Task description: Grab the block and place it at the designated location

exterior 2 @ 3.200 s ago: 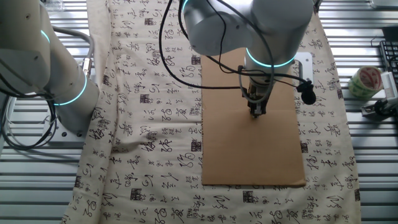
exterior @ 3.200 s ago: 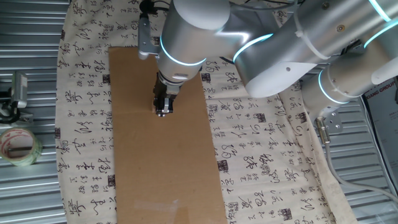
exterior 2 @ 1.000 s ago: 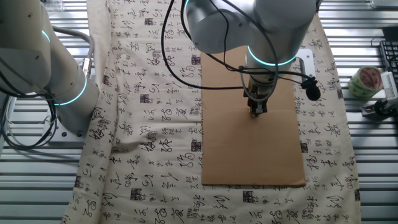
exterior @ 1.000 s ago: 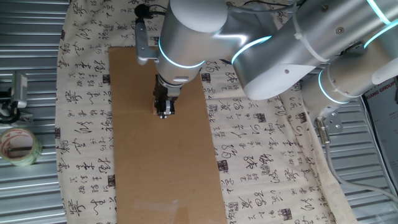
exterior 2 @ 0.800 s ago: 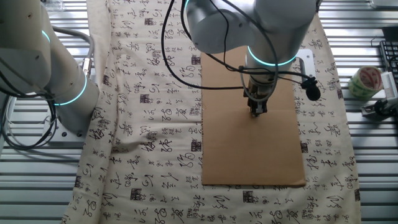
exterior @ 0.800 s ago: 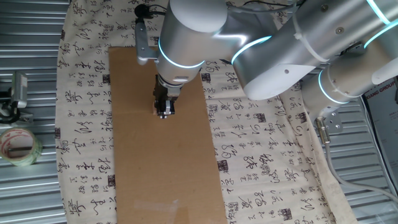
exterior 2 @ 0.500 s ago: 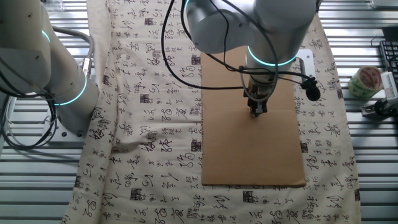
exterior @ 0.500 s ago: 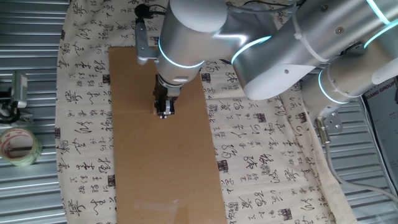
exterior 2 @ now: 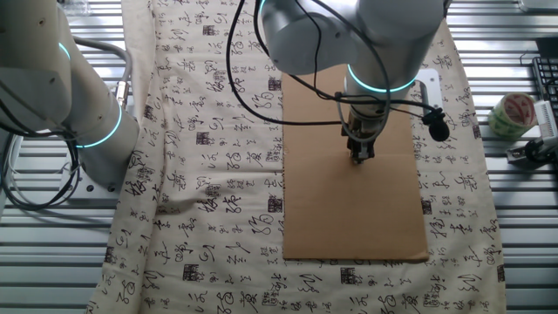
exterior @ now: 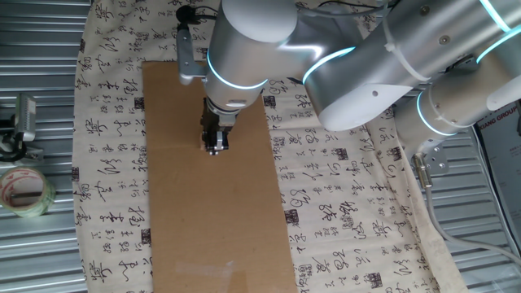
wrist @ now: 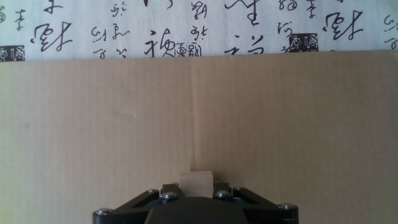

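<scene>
The block [wrist: 196, 180] is a pale tan cube that shows in the hand view, at the bottom edge, between my two fingers [wrist: 168, 187]. My gripper [wrist: 196, 185] is shut on it. The gripper [exterior: 215, 149] stands tip-down on the upper middle of the brown cardboard sheet [exterior: 203, 220], and it also shows in the other fixed view [exterior 2: 359, 157]. In one fixed view a pale edge of the block shows left of the fingers; in the other the block is hidden by the fingers. The black dot of the designated location shows in no view.
The cardboard [exterior 2: 349, 209] lies on a cloth printed with black calligraphy [exterior: 342, 203]. A roll of tape [exterior: 24, 191] and a metal fixture [exterior: 20, 122] sit off the cloth on the slatted table. The tape also shows in the other fixed view [exterior 2: 510, 112]. The large arm links overhang the cloth.
Since 3.2 s ago the wrist has turned slightly over the same spot. Nothing has visibly moved in the last second.
</scene>
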Tool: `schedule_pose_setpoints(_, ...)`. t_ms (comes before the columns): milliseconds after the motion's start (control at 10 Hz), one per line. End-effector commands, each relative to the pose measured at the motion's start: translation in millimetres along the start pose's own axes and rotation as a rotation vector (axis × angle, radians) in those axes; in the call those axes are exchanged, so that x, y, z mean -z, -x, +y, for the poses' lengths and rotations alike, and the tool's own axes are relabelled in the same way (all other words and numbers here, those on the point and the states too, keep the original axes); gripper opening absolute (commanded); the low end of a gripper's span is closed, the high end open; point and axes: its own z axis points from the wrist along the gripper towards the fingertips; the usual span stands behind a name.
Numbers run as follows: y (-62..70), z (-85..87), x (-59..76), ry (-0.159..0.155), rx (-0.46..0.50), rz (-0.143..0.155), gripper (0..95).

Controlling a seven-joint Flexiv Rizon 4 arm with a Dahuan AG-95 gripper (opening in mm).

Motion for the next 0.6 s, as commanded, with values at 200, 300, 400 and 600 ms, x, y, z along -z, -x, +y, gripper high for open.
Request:
schedule_pose_setpoints(200,0.0,0.1,-0.1,0.002,0.005,-0.002,0.0)
schedule_pose_setpoints(300,0.0,0.1,-0.1,0.002,0.009,-0.003,0.0)
schedule_pose_setpoints(400,0.0,0.1,-0.1,0.002,0.011,-0.003,0.0)
schedule_pose_setpoints(600,0.0,0.0,-0.1,0.005,0.013,-0.004,19.0)
